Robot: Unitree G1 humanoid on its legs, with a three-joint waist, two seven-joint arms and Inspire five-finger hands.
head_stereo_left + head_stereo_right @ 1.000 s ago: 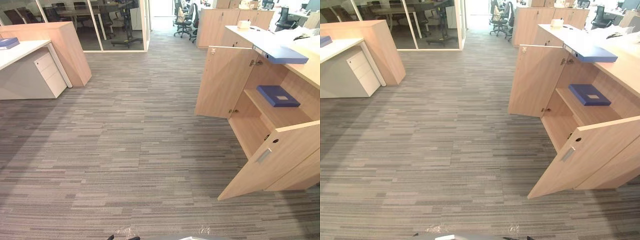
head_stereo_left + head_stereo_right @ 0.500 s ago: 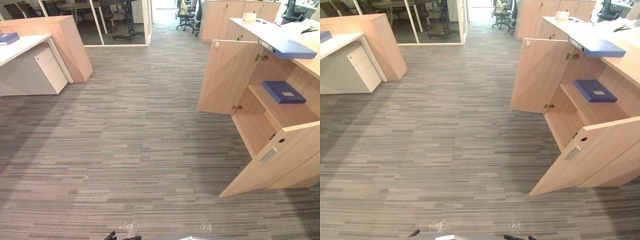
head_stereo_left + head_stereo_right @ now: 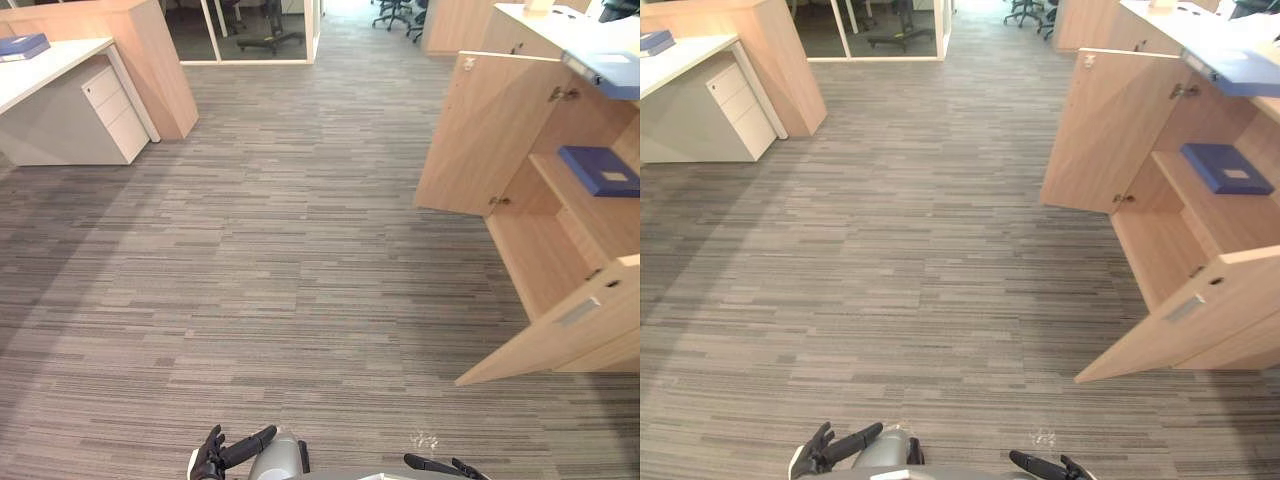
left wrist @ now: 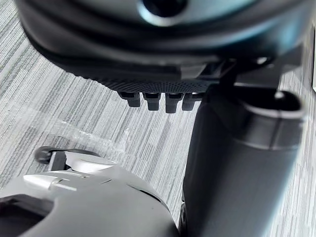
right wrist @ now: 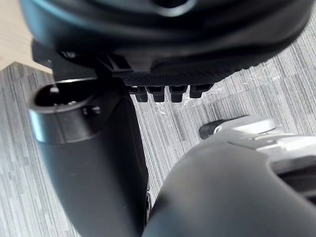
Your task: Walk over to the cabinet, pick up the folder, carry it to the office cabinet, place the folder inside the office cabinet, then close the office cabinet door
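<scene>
1. Where the upper left corner crops it, a blue folder [image 3: 22,46] lies flat on the white desk [image 3: 50,75], well apart from both hands. Its far end is out of sight.
2. Under that desk stands a white drawer pedestal [image 3: 108,112]. Just beside it is a light wooden partition [image 3: 165,60] whose top is cut off.
3. Beyond the partition, a glass-walled room [image 3: 250,25] holds dark wheeled furniture, cropped too far to name.
4. Grey striped carpet [image 3: 280,260] covers the whole floor between the desk and the cabinet.
5. At the bottom edge the left hand [image 3: 213,456] hangs over the carpet. Its fingers [image 4: 153,101] are straight and spread from the thumb, holding nothing.
6. The right hand [image 3: 1040,465] is mostly cut off by the same edge. In its wrist view the fingers [image 5: 163,93] look straight, with nothing between them and the thumb.
7. On the right, the office cabinet [image 3: 540,265] stands with both doors swung wide. The far door [image 3: 480,130] is fully in view, and the near door [image 3: 570,340] is clipped by the right edge.
8. A second blue folder [image 3: 598,170] lies flat on the cabinet's middle shelf [image 3: 590,215].
9. A third blue folder [image 3: 612,75] rests on the cabinet top at its front edge, cropped on the right.
</scene>
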